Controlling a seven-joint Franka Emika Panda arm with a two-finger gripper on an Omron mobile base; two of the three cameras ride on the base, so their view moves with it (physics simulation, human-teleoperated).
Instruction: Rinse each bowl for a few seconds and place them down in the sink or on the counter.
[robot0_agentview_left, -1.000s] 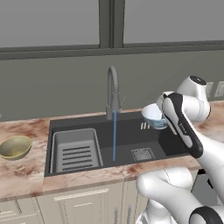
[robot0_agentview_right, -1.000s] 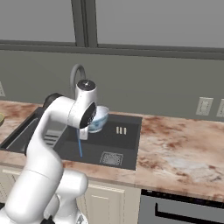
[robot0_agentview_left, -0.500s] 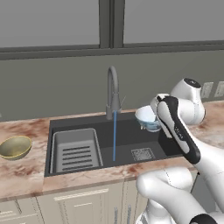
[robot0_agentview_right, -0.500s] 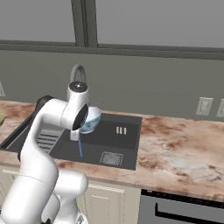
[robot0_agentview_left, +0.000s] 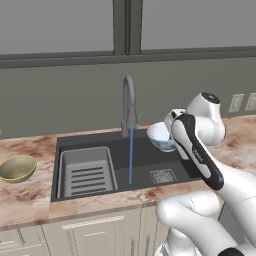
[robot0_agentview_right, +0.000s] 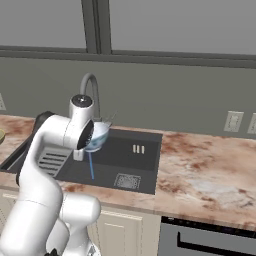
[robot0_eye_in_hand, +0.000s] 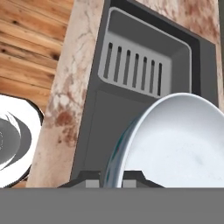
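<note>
My gripper (robot0_eye_in_hand: 111, 176) is shut on the rim of the pale blue bowl (robot0_agentview_left: 160, 135), which it holds tilted above the sink (robot0_agentview_left: 150, 161). The bowl hangs just right of the blue water stream (robot0_agentview_left: 131, 155) falling from the faucet (robot0_agentview_left: 129, 102), apart from it. In the right base view the bowl (robot0_agentview_right: 98, 136) shows beside my wrist, above the stream (robot0_agentview_right: 91, 165). Its whitish inside (robot0_eye_in_hand: 179, 146) looms large in the hand view. The olive-gold bowl (robot0_agentview_left: 17, 167) sits upright on the counter (robot0_agentview_left: 30, 200) left of the sink.
A ribbed drying tray (robot0_agentview_left: 87, 171) lies in the sink's left half, with a square drain (robot0_agentview_left: 163, 176) on the right. Wall outlets (robot0_agentview_right: 231, 121) sit above the right counter (robot0_agentview_right: 200, 170). An appliance front (robot0_agentview_right: 210, 240) is below it.
The arm has carried the pale blue bowl leftward over the sink, closer to the running water. The olive-gold bowl has not moved.
</note>
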